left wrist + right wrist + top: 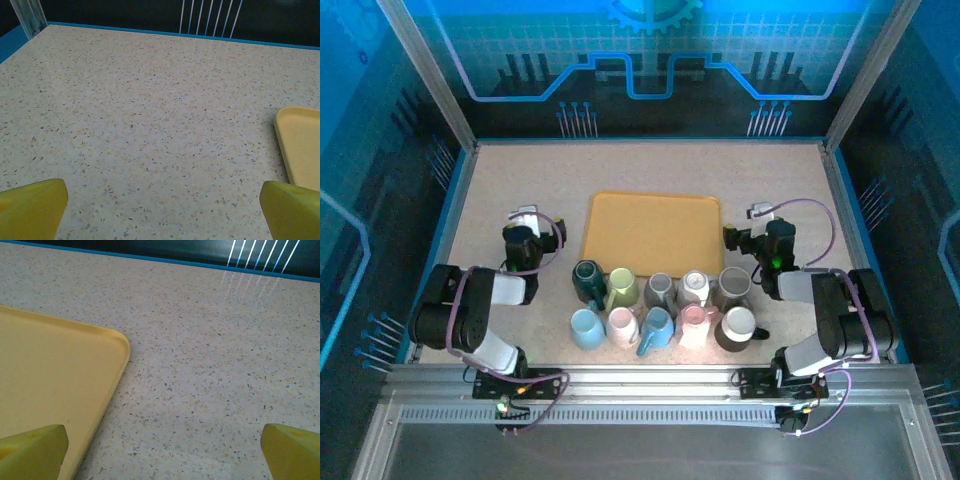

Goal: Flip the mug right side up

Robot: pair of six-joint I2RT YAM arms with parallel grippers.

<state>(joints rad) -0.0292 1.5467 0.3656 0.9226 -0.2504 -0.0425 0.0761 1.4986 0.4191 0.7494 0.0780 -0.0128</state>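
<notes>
Mugs (692, 320): two packed rows just nearside of tray (650, 235). Left pincer (162, 212) beside tray's left edge, right pincer (162, 452) beside its right edge; both spread wide, gripping nothing, over bare surface (520, 180).

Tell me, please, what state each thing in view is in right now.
Tray, empty, lying flat.
Dark mug, mouth up, white inside showing.
Other mugs, in two rows before the tray; which way up unclear.
Left gripper, jaws open, holding nothing.
Right gripper, jaws open, holding nothing.
</notes>
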